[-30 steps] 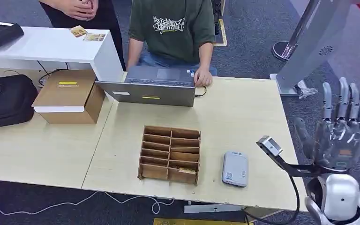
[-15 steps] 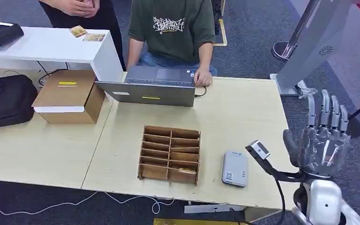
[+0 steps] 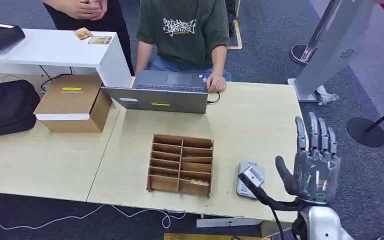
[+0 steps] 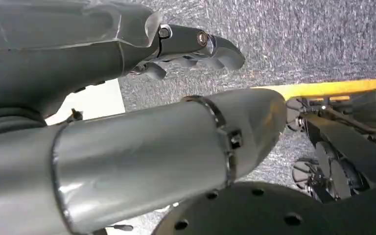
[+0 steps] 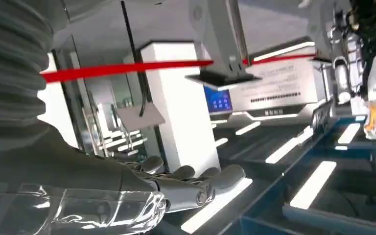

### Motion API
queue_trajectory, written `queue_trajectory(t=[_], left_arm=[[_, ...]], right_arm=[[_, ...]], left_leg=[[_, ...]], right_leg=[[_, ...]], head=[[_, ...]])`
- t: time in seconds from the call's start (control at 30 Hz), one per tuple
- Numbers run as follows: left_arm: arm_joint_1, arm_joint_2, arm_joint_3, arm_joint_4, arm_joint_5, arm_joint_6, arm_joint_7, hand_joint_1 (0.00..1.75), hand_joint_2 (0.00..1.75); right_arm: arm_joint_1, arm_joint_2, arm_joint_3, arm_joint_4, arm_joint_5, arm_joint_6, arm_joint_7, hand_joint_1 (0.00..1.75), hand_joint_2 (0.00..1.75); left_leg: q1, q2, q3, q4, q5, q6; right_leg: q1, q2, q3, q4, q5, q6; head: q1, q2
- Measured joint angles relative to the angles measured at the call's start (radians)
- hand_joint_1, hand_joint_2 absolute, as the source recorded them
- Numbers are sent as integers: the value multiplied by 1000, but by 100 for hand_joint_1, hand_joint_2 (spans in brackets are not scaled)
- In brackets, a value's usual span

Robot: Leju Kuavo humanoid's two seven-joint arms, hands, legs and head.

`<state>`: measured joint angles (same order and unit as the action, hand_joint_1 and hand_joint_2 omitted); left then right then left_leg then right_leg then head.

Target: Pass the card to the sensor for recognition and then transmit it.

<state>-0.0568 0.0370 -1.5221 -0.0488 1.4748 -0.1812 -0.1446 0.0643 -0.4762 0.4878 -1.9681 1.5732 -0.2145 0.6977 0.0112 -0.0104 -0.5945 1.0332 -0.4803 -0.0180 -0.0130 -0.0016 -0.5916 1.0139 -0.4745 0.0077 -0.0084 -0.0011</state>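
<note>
While the right hand [image 3: 316,162] hovers spread and empty off the table's [image 3: 260,115] right edge, the grey sensor [image 3: 250,179] lies near the front edge, beside a wooden divider box [image 3: 181,164] likely holding the card. Left wrist view: left hand [image 4: 191,46] hangs, grip unclear. Right wrist view: fingers [image 5: 196,183] extended. Judged step: reaching; next, pinch a card.

The right hand [image 3: 316,167] is raised over the table's [image 3: 260,120] near right corner. Just left of the hand and lower, the card reader [image 3: 250,179] lies on the table, partly behind the wrist camera [image 3: 253,176]. Further left stands the compartment tray [image 3: 181,164], with a card [image 3: 198,182] in its near right slot. Beyond the tray, far from the hand, sits a laptop [image 3: 161,91], a person [image 3: 185,32] behind it. Far left lie a cardboard box [image 3: 74,102] and a bag [image 3: 6,106].
</note>
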Motion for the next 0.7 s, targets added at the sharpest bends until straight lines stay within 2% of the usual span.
queue_trajectory(t=[0.33,0.5,0.7], left_arm=[[0,-13,0,5,10,11,0,0,0],[1,-14,0,9,16,14,0,0,0],[0,-15,0,10,20,26,0,0,0]], right_arm=[[60,183,62,32,0,133,-44,0,175],[106,238,52,32,0,205,-82,0,175],[148,303,13,32,0,249,-187,0,175]], left_leg=[[0,0,0,0,0,0],[0,0,0,0,0,0],[0,0,0,0,-1,0]], right_leg=[[0,0,0,0,-1,-1],[0,0,0,0,-1,-1],[0,0,0,0,-1,-1]], head=[[0,0],[0,0],[0,0]])
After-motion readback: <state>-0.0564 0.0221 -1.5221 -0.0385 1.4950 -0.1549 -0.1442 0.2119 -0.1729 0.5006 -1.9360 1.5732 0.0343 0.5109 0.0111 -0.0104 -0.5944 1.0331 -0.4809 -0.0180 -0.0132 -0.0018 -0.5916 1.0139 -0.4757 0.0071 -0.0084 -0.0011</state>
